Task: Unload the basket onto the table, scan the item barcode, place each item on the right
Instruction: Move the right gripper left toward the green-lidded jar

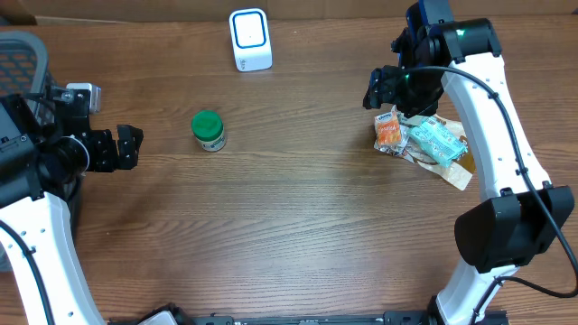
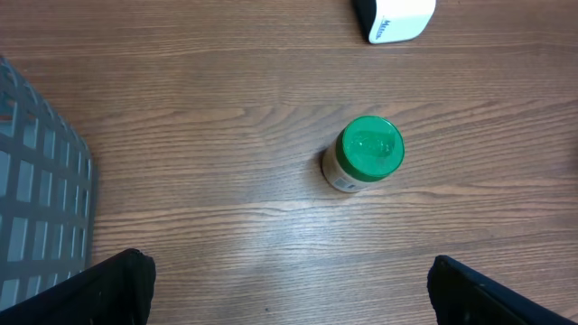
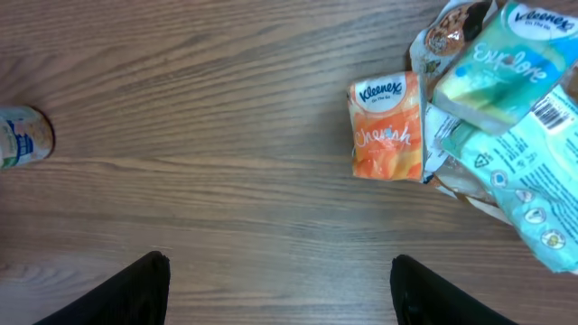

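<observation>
A small jar with a green lid point(image 1: 209, 130) stands upright left of the table's middle, apart from both arms. In the left wrist view the jar point(image 2: 366, 153) is ahead of my left gripper point(image 2: 289, 302), which is open and empty. The white scanner point(image 1: 249, 39) stands at the back edge, and its base point(image 2: 395, 19) shows at the top of that view. My right gripper point(image 1: 374, 90) hovers open and empty just left of a pile of packets: an orange Kleenex pack point(image 3: 386, 137), a teal tissue pack point(image 3: 499, 61) and a teal packet with a barcode point(image 3: 528, 185).
A grey mesh basket point(image 1: 22, 56) stands at the far left, beside my left arm; its wall point(image 2: 36, 203) fills the left of the left wrist view. A brown wrapper point(image 1: 456, 171) lies under the packets. The jar point(image 3: 22, 137) shows at the right wrist view's left edge.
</observation>
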